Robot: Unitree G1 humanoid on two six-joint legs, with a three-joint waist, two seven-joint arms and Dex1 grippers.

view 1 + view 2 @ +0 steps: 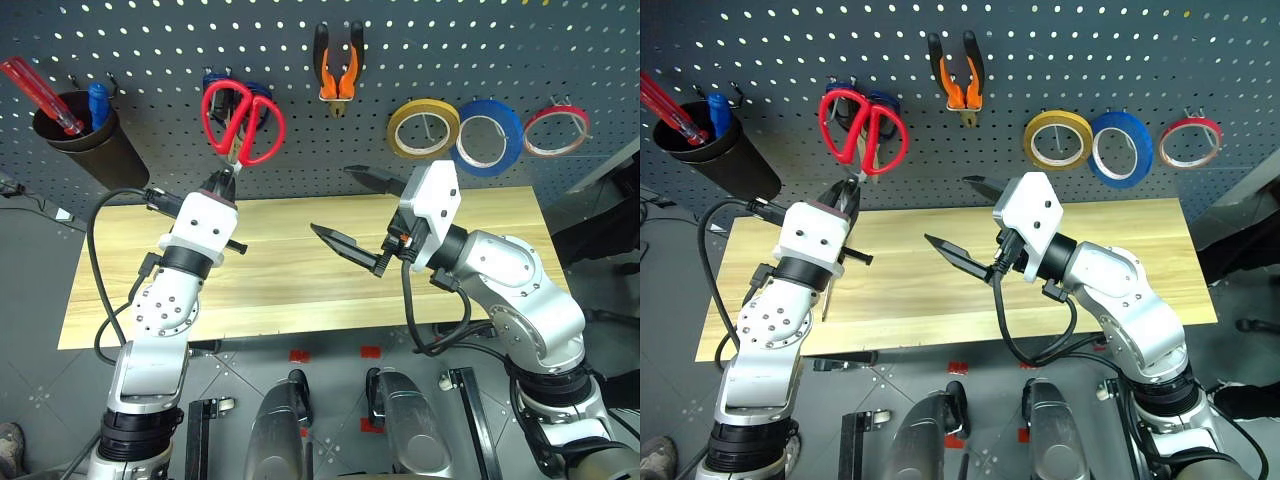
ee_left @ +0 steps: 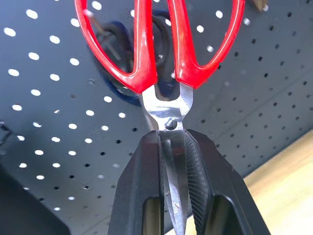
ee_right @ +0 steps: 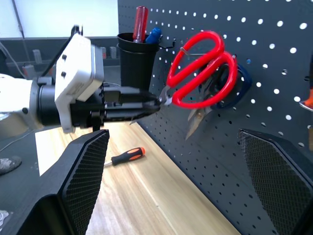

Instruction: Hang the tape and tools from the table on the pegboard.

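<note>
Left gripper [image 2: 172,161] clamped on blades of red-handled steel scissors [image 1: 243,122] against dark grey perforated pegboard [image 1: 420,50], right gripper [image 1: 355,215] spread wide over light wooden table [image 1: 300,280], holding nothing

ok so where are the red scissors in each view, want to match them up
Left eye view: red-handled scissors upper left of centre, against the pegboard, blades in the left tool.
Right eye view: same spot, slightly further left.
Left wrist view: centre, blades between the fingers.
Right wrist view: upper centre right.
Shared landmark: dark blue-handled scissors hanging just behind them.
</note>
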